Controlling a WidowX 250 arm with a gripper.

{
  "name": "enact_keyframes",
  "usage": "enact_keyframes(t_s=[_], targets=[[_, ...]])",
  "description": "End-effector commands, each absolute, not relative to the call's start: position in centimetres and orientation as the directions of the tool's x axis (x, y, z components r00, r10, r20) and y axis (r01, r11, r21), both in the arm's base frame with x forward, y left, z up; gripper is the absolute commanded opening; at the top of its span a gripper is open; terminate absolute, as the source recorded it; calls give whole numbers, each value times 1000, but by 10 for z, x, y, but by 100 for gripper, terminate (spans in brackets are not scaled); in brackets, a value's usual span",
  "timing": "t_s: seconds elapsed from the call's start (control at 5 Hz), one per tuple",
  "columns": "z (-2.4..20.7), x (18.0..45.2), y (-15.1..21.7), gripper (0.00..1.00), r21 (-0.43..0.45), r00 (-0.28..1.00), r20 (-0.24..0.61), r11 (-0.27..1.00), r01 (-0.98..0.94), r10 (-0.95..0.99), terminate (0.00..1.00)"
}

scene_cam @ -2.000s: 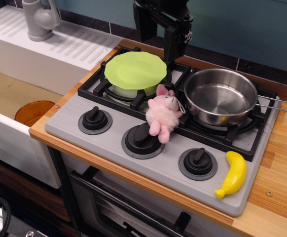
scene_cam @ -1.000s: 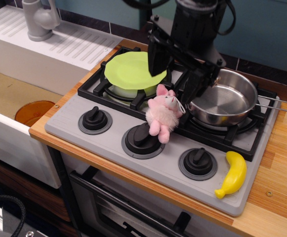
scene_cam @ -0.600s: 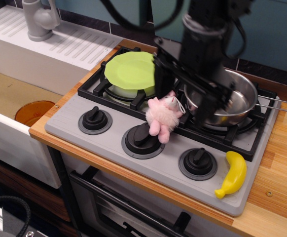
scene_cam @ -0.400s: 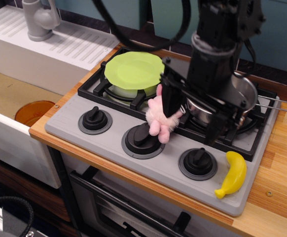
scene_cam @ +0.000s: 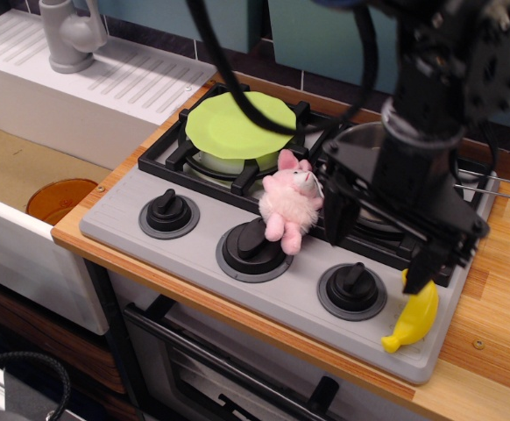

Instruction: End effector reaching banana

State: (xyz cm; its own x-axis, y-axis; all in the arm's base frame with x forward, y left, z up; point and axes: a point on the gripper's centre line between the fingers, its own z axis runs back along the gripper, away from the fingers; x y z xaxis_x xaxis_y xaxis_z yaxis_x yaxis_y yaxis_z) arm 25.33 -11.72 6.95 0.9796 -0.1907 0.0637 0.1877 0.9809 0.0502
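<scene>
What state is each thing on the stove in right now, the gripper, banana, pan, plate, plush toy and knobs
Gripper: open, empty, fingers spread above the stove front.
Banana: lying flat at the stove's front right corner, not grasped.
Pan: upright on right burner, mostly hidden.
Green plate: resting on left burner.
Pink plush toy: lying between burners and the middle knob.

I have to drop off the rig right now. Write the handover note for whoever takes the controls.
Gripper: open, empty, fingers spread wide, one finger just above the banana's upper end.
Banana: lying on the front right corner of the grey stove top, right of the rightmost knob; contact cannot be confirmed.
Pink plush toy: at the middle of the stove, clear of the gripper.
Done: arm brought over the right side of the stove.
Left: shift slightly right and forward to centre over the banana, then lower.
</scene>
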Motion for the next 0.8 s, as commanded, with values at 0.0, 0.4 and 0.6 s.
enact_keyframes(t_s=[0.0, 0.4, 0.6], targets=[[55, 269, -133, 100, 57, 968, 142, 978, 202, -208, 0], [42, 266, -141, 100, 51, 966, 147, 977, 208, -213, 0], [41, 258, -148, 100, 49, 967, 145, 978, 203, -208, 0]])
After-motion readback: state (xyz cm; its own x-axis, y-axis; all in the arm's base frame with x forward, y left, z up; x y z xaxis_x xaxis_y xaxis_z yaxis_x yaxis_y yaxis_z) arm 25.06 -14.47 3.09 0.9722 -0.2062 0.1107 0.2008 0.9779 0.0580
